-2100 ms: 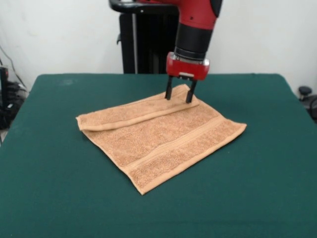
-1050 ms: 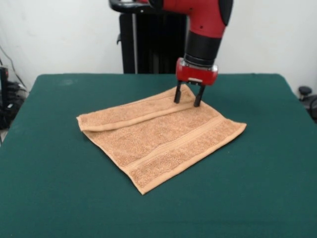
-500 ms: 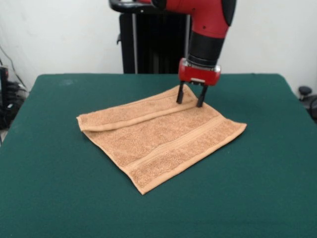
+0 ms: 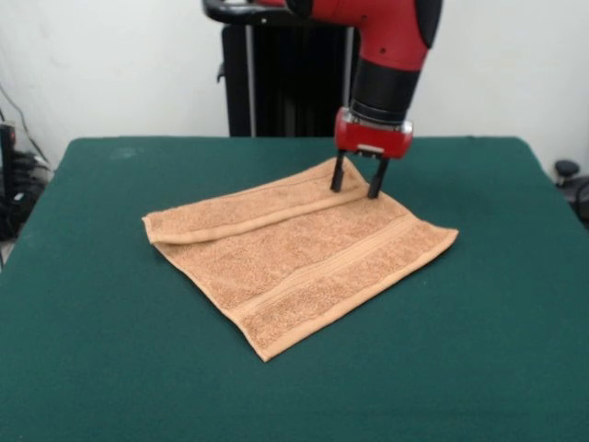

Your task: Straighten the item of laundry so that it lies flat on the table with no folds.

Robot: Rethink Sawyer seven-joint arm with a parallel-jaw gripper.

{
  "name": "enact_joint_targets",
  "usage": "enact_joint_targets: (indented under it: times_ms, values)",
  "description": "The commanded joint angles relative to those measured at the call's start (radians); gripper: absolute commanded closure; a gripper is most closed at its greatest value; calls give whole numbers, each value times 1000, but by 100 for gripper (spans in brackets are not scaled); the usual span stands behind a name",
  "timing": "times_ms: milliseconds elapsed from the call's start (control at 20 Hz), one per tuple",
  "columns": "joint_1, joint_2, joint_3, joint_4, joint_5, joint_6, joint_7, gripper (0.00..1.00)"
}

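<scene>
The orange-tan towel [image 4: 294,249] lies near the middle of the dark green table [image 4: 110,350]. Its far edge is folded over toward the camera in a long strip [image 4: 248,208] that runs from the left corner to the far corner. A woven band stripe runs near the right front edge. My gripper [image 4: 356,188] hangs from the red and black arm and stands over the towel's far corner, at the right end of the folded strip. Its two dark fingers [image 4: 338,175] are apart and point down, tips at or just above the cloth. Nothing is between them.
The robot's black pedestal [image 4: 276,74] stands behind the table's far edge. A white wall is behind it. Cables and dark gear [image 4: 14,184] sit off the table's left side, and a small dark object [image 4: 566,170] off the right.
My gripper has moved to the right along the folded strip, from just inside the far corner to its right end. The towel has not moved.
</scene>
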Motion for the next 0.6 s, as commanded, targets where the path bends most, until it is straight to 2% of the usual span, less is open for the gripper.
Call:
enact_joint_targets:
  times_ms: [50,600]
  values:
    - [45,40,106,29,72,-43,216,0]
    - [71,44,113,24,103,-37,228,0]
